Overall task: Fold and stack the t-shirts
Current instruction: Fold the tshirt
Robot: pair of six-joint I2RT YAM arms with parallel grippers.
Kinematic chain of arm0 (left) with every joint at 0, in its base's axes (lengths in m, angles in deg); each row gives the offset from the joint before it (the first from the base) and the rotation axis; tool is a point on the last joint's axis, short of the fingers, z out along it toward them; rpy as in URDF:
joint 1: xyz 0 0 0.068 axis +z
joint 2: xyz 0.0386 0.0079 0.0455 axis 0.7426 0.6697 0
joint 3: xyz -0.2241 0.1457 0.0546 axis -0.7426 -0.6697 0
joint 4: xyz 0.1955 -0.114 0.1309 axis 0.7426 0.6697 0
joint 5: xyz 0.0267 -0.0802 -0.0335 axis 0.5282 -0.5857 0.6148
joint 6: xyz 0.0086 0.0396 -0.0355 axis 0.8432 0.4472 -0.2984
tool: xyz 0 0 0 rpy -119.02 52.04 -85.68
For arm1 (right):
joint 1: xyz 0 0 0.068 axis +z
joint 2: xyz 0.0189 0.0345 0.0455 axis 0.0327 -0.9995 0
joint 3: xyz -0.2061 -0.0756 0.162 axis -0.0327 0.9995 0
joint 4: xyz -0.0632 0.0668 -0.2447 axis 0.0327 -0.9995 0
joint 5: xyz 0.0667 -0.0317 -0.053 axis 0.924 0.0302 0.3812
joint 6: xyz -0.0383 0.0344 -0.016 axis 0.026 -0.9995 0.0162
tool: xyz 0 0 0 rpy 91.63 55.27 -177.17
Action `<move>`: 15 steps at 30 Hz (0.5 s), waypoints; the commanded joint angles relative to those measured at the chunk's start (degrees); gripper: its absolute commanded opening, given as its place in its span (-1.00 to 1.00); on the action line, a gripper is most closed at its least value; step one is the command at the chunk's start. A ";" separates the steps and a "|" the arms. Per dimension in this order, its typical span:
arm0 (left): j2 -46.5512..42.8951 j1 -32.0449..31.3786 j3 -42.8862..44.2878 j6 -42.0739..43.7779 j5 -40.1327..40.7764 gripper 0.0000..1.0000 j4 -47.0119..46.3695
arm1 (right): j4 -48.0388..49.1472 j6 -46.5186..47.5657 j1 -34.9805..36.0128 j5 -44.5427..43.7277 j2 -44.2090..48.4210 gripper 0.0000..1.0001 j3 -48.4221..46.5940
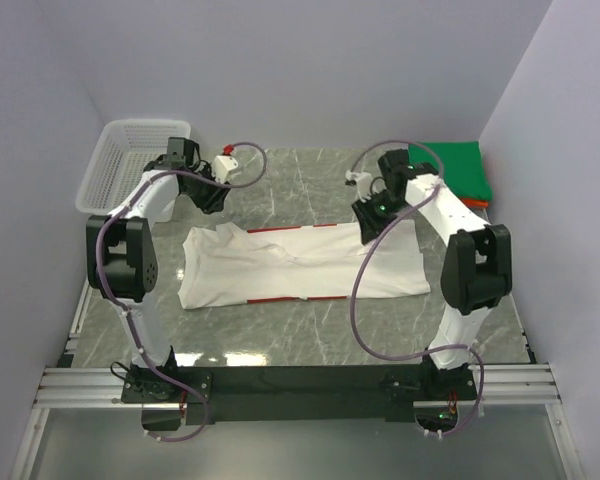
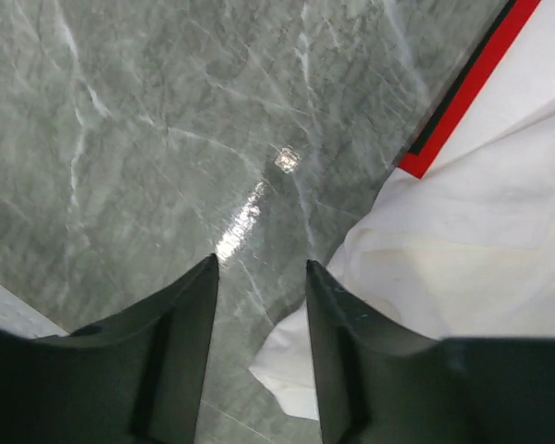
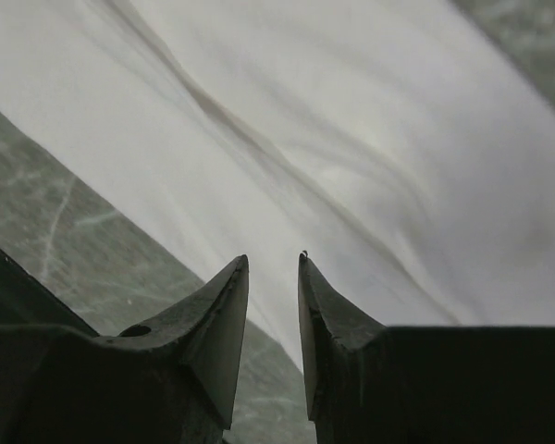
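Observation:
A white t-shirt (image 1: pixel 300 265) with red stripes lies folded lengthwise across the middle of the marble table. My left gripper (image 1: pixel 213 200) hangs open and empty above the table just beyond the shirt's far left corner; in the left wrist view (image 2: pixel 261 266) a white sleeve (image 2: pixel 444 268) and a red band (image 2: pixel 472 88) lie to its right. My right gripper (image 1: pixel 368 225) is open and empty over the shirt's far edge; the right wrist view (image 3: pixel 273 262) shows white cloth (image 3: pixel 351 139) just below the tips. A folded green tee (image 1: pixel 455 168) lies at the back right, orange cloth (image 1: pixel 476 204) showing under it.
A white plastic mesh basket (image 1: pixel 128 162) stands at the back left corner. Purple walls close in the table on three sides. Black rail (image 1: pixel 300 380) runs along the near edge by the arm bases.

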 commanded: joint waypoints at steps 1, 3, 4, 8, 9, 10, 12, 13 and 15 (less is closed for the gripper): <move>-2.68 1.39 2.52 -4.58 -5.04 -0.01 4.10 | 4.65 -5.66 4.57 3.44 -3.73 -0.28 -7.65; -4.07 2.35 1.38 -7.04 -5.83 0.02 4.11 | 6.84 -8.20 8.26 3.44 -5.49 -0.28 -12.03; -4.43 3.23 1.20 -10.01 -6.79 0.03 4.37 | 7.72 -9.00 9.92 3.35 -6.29 -0.27 -13.36; -6.01 4.38 1.12 -16.44 -10.57 0.18 8.58 | 15.61 -12.51 15.91 1.86 -9.89 -0.26 -18.29; -6.54 4.47 0.85 -17.94 -10.75 0.18 8.59 | 17.64 -12.61 18.44 1.25 -10.07 -0.24 -18.21; -7.33 4.73 0.33 -21.87 -10.84 0.18 7.20 | 19.58 -12.09 19.51 0.20 -10.07 -0.25 -17.69; -9.09 7.18 0.67 -25.58 -10.15 0.17 5.96 | 25.64 -9.20 23.54 -4.18 -9.81 -0.24 -15.50; -9.44 7.80 2.42 -28.38 -9.53 0.17 5.78 | 27.49 -8.05 24.78 -5.43 -9.55 -0.25 -14.70; -9.80 9.82 4.27 -30.77 -9.26 0.18 5.43 | 32.32 -4.37 28.11 -8.93 -9.54 -0.24 -12.59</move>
